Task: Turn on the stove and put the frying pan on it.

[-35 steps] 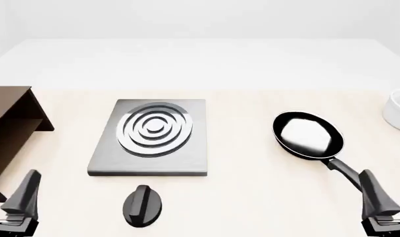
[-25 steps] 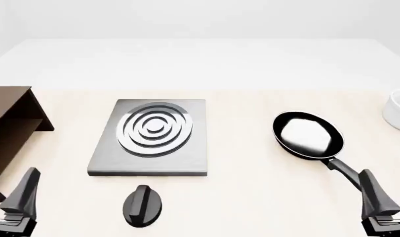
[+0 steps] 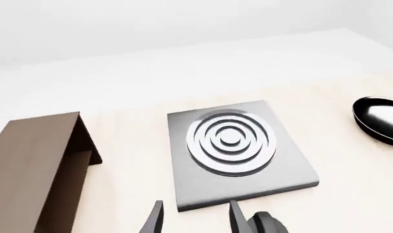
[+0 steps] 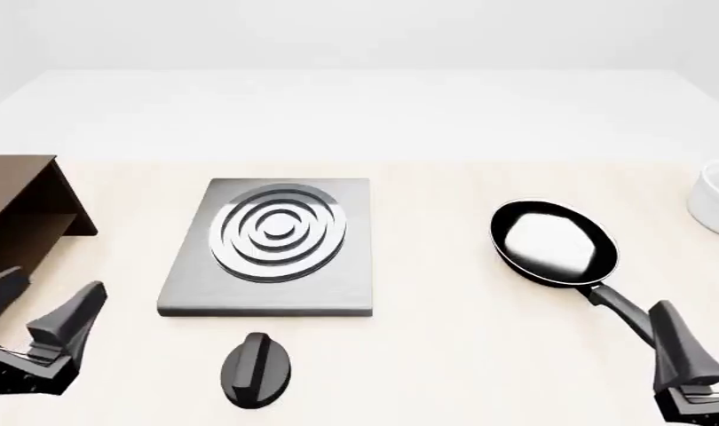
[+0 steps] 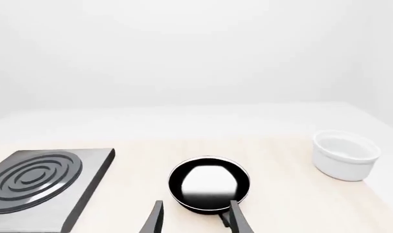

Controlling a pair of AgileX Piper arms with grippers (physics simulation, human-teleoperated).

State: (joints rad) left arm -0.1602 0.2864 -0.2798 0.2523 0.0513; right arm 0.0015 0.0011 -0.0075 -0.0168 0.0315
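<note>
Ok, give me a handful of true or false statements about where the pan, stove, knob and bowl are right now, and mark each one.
1. The frying pan sits on the stove. False: it lies on the table to the stove's right, apart from it.
2. The knob is on the table in front of the stove, nearer the arms. True.
3. The left gripper is clamped on the knob. False: it is open and off to the knob's left.
4. A white bowl stands to the right of the pan. True.
5. The right gripper holds nothing. True: its fingers are apart, near the pan's handle.
</note>
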